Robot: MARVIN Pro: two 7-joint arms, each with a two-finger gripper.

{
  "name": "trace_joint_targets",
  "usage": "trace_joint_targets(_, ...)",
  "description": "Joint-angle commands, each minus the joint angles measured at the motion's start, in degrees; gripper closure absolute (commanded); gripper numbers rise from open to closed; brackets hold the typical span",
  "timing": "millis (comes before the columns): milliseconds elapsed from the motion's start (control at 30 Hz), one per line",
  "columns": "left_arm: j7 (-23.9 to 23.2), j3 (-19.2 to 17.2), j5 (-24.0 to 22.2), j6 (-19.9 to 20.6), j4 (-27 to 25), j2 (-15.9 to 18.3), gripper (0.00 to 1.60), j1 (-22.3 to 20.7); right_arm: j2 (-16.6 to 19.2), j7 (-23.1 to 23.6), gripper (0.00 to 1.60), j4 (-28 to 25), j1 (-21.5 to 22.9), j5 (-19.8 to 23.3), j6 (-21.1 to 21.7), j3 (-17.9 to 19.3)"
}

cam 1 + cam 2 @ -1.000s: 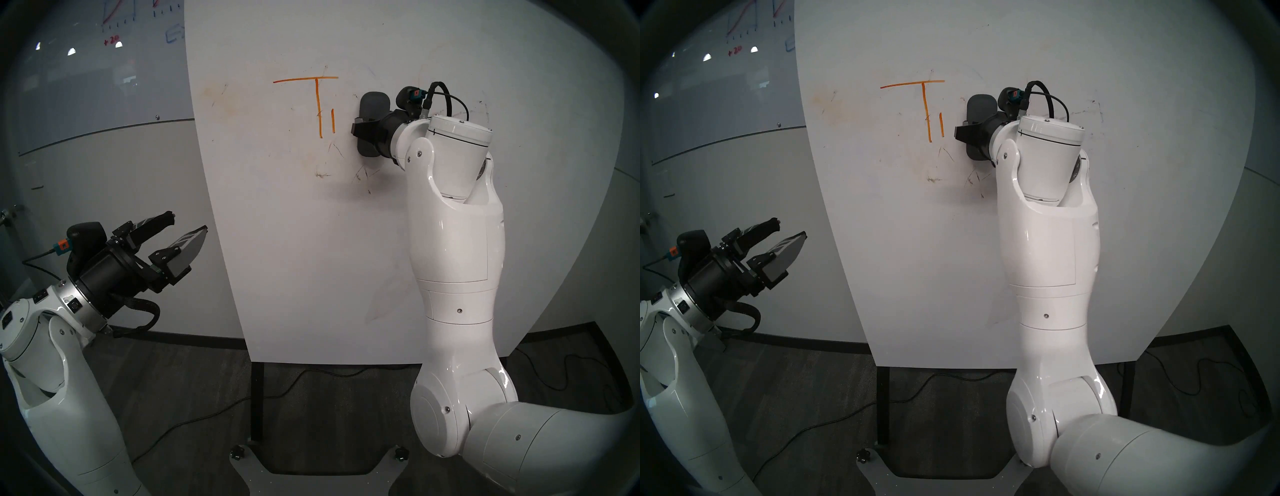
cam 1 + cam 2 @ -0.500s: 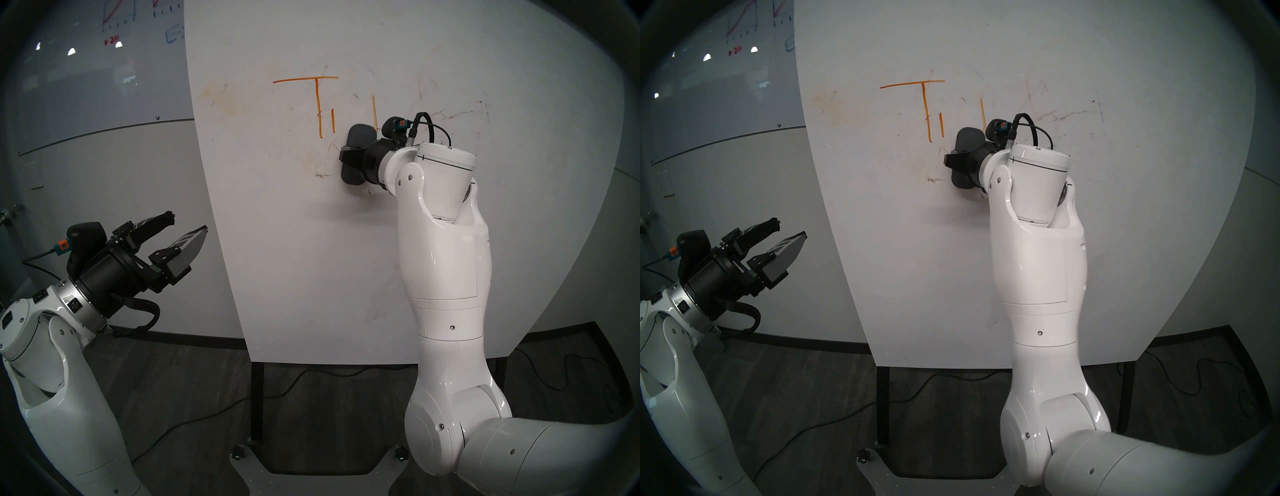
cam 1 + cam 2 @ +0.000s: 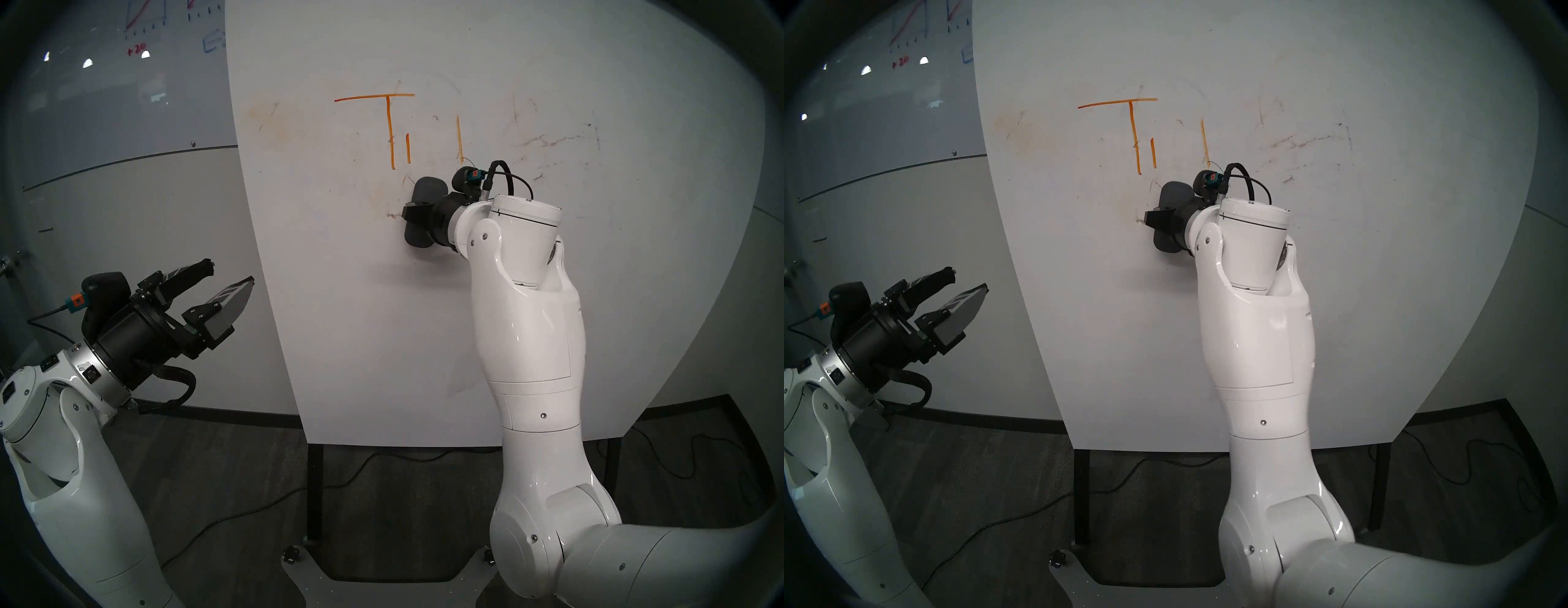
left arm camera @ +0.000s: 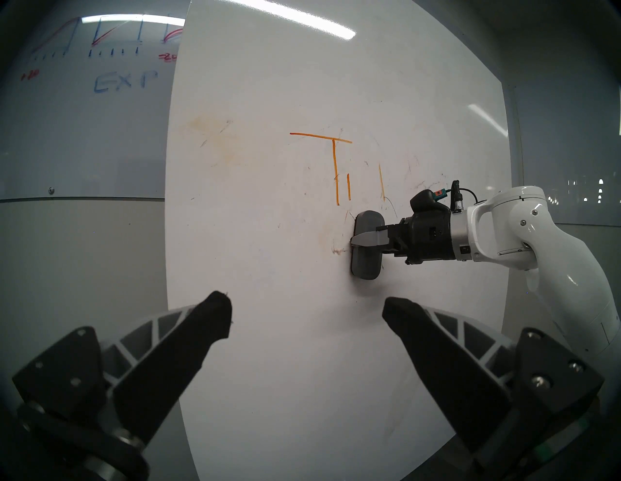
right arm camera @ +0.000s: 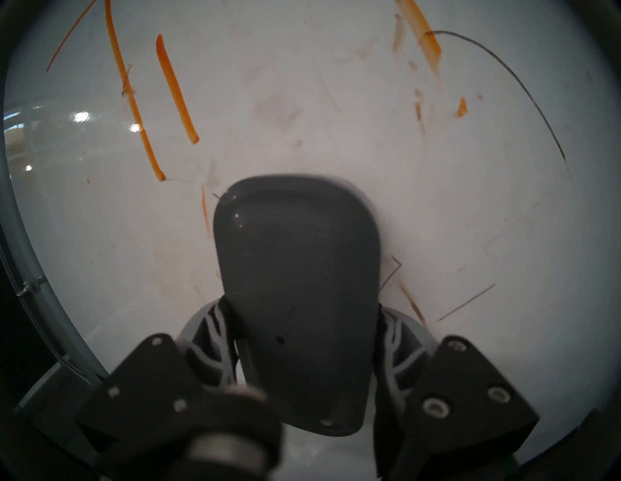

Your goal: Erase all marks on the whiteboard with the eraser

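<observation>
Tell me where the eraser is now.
In the head view the eraser is pressed on the whiteboard, gripped by the right gripper, just below the orange letters.

Dim, even light; fisheye bending, dark rims, ceiling-light glare, wrist-view blur.

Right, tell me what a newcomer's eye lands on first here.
First the thin orange marker letters high on the large white whiteboard panel. Just below them, the right gripper presses a dark grey oblong eraser flat against the board amid faint scribbles. At lower left the left gripper hangs open and empty.
</observation>
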Motion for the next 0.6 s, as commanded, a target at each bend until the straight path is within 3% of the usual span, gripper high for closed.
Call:
trace_joint_targets(0,0.0,0.03,-0.14,-0.02,-0.67,0.09,0.0,-0.01,0.36,-3.27,1.6,0.78,1.99,0.01,-0.22,2.14)
trace_joint_targets(567,-0.05,0.03,-0.11,-0.03,-0.61,0.09,0.0,-0.06,3.62,-3.23,1.6,-1.99,5.39,-0.24,-0.22,2.86)
